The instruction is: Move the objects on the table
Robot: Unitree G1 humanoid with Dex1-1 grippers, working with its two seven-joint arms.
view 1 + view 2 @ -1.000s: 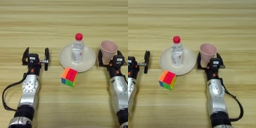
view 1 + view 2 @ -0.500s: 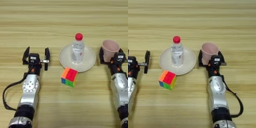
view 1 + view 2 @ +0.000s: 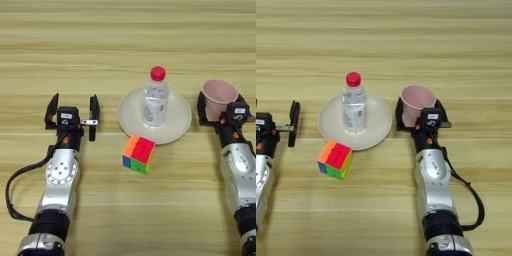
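Wooden surface (image 3: 125,45) under us, with both arms held just above it and the three objects near the middle.

Largest first: our left end effector (image 3: 72,113) lies left of the plate with its two black fingers spread wide, holding nothing. Our right end effector (image 3: 419,111) sits right of the plate, its fingers standing on either side of the pink cup (image 3: 417,102) but not clasping it. On the round cream plate (image 3: 176,122) stands the clear bottle (image 3: 155,97) with its red cap, upright. Smallest, the puzzle cube (image 3: 138,154) rests on the wood just in front of the plate's near rim.
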